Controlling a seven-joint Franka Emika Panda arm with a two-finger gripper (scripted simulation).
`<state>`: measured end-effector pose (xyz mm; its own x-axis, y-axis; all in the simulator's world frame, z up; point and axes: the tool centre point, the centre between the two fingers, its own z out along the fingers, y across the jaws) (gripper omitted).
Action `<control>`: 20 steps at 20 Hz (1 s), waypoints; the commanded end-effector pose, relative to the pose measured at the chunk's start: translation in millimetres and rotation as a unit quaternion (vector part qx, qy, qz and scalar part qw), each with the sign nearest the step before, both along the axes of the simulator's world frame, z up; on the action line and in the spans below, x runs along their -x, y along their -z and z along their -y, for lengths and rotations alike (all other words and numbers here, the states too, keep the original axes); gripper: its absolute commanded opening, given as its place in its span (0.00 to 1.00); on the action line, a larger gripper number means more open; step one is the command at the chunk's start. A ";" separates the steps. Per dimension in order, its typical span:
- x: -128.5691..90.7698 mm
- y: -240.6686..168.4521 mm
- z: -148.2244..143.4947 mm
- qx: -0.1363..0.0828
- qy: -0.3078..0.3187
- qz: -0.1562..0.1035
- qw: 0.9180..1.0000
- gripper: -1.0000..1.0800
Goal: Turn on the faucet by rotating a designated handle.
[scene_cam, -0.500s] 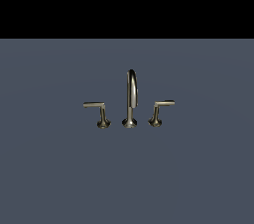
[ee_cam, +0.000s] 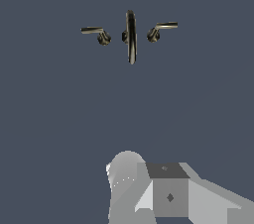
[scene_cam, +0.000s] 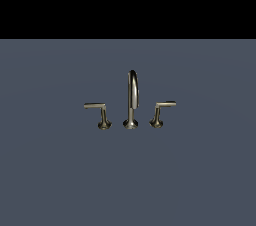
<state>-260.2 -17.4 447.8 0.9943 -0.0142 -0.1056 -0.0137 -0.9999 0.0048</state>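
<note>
The brass-coloured faucet [scene_cam: 131,101] stands on the grey-blue floor, its tall arched spout between two short lever handles. The handle [scene_cam: 163,111] with its flat bar pointing to the exterior view's right stands right of the spout. Its mirror-image twin [scene_cam: 99,112] stands to the left. Neither arm nor gripper appears in the exterior view. In the wrist view the faucet [ee_cam: 131,35] and the handle [ee_cam: 161,28] lie far from my gripper [ee_cam: 149,188], which shows only as pale grey blocks at the frame's edge. Nothing touches the handle. How the jaws stand is not clear.
Flat grey-blue ground [scene_cam: 128,180] stretches all around the faucet. A black background fills the upper part of the exterior view.
</note>
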 end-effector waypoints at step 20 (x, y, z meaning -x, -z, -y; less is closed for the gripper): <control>-68.0 32.8 4.1 -0.024 0.111 0.002 0.994 0.00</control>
